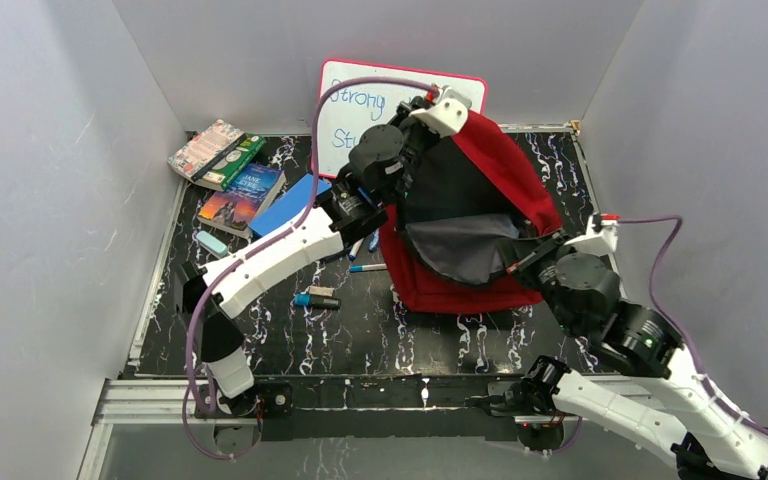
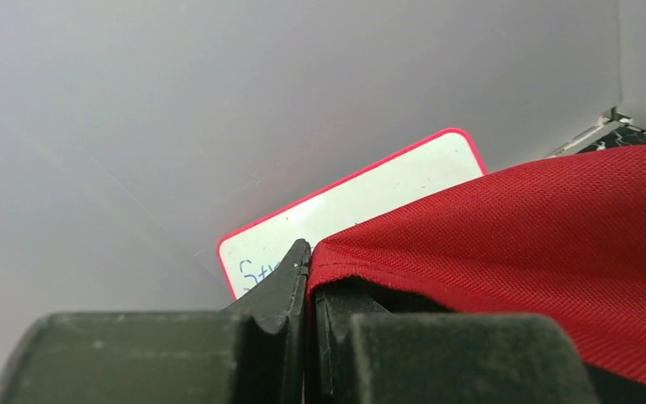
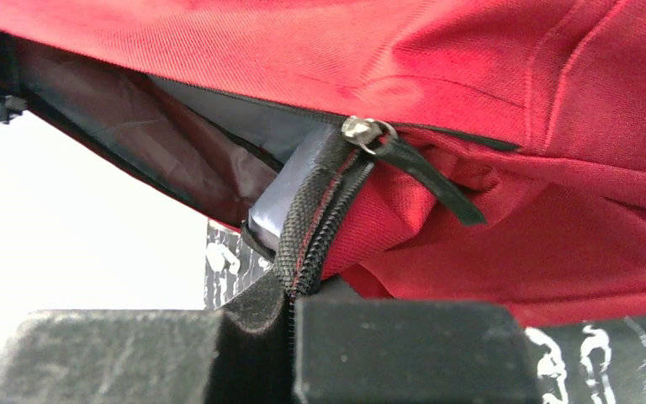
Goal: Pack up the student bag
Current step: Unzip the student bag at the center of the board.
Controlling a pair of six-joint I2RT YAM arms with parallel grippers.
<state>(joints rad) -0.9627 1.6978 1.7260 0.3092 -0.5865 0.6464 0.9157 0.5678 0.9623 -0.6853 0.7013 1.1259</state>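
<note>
Step in hand, by my reading: holding the mouth open so items can go in.

- Student bag (image 1: pixel 500 165) sits centre to centre-right of the top view, on the black marbled table (image 1: pixel 290 340). Its red shell is lifted toward the upper centre and the grey lining (image 1: pixel 460 248) is exposed in the middle.
- Left gripper (image 2: pixel 309 282): jaws pressed together on the red hem of the bag's rim, seen at lower centre of the left wrist view. It holds the rim high, in front of the whiteboard (image 2: pixel 362 202).
- Right gripper (image 3: pixel 293 290): jaws pinched on the black zipper tape (image 3: pixel 315 219) at lower centre of the right wrist view. The metal slider (image 3: pixel 362 131) and its black pull tab (image 3: pixel 425 175) are just above, not gripped.
- Items to pack lie at left of the top view: stacked books (image 1: pixel 228 170), a blue pen (image 1: pixel 365 268) and a dark marker (image 1: pixel 317 299).

How to do it well (judgement):
- Draw the two pinch points apart gently, lower grip toward the bottom right and upper grip up, so the mouth gapes without dragging the bag off its base.
- Fabric bite looks shallow on both sides, so avoid jerks.
- Risk: both arms are occupied. One must let go to fetch items, and the soft mouth may sag shut.
</note>
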